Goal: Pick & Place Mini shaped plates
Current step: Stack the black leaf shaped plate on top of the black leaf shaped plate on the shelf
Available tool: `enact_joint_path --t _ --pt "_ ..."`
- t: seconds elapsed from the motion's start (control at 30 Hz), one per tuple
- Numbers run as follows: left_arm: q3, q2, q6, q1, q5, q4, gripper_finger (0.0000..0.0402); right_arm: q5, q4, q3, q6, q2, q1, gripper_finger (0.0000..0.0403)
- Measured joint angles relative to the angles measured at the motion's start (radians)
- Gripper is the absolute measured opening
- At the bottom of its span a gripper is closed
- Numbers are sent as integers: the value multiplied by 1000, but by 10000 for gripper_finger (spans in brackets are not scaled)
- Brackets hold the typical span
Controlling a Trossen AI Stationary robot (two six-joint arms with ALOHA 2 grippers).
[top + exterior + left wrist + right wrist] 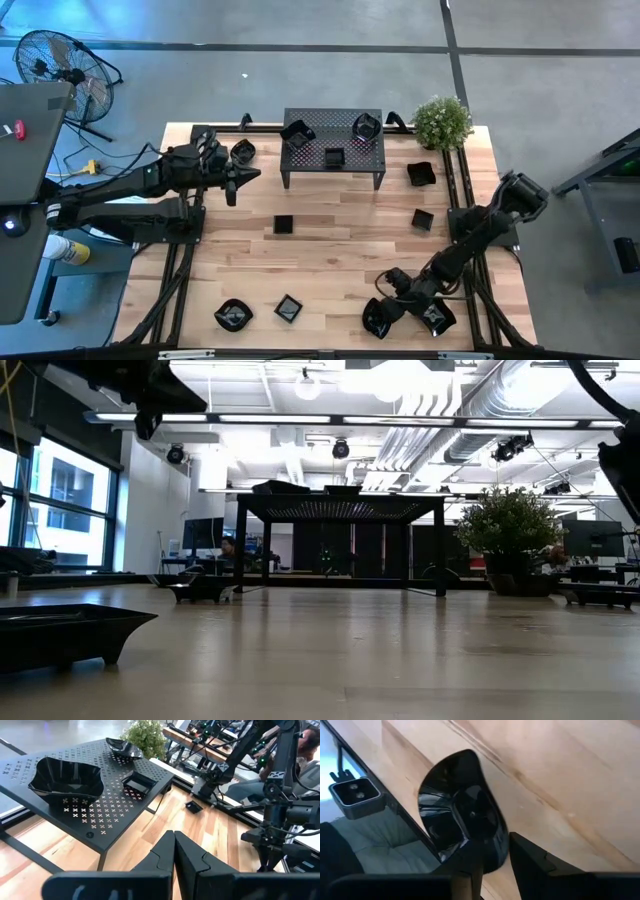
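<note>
Small glossy black mini shaped plates are scattered over the wooden table (330, 250). Three sit on the black perforated rack (333, 140), among them a scalloped one (67, 780). My right gripper (388, 305) is low at the table's near right, closing on a leaf-like plate (462, 805) that lies on the wood. A second plate (437, 318) lies just to the right of it. My left gripper (235, 183) hangs shut and holding nothing, above the table left of the rack. My right gripper has the leaf-like plate's rim (496, 845) between its fingers, at the end nearest the wrist. One finger (472, 870) stands inside the hollow and the other (532, 857) outside. The fingers come slanting down from the table's right. The plate rests on the table.
More plates lie at near left (233, 315) (289, 308), mid-table (283, 224), at right (422, 218) (421, 173) and left of the rack (243, 151). A potted plant (441, 122) stands at the far right corner. Bare wood lies between the arms.
</note>
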Motion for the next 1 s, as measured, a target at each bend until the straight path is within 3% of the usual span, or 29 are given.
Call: enact_joint_path --t 0.3,0.5,0.67,0.87,1.0 --pt "0 0 0 0 -3 -2 1 -10 4 0 -9 10 -12 7" --pt "0 1 4 0 -13 -3 1 -9 7 -1 6 -1 -12 4" --pt "0 1 8 0 -29 -2 1 16 -1 -1 3 -89 -45 3" --pt "0 1 15 0 -37 -2 1 34 -105 7 -75 -308 -213 4" --pt "0 1 29 0 -53 -2 1 -26 -365 111 -279 -458 -428 3"
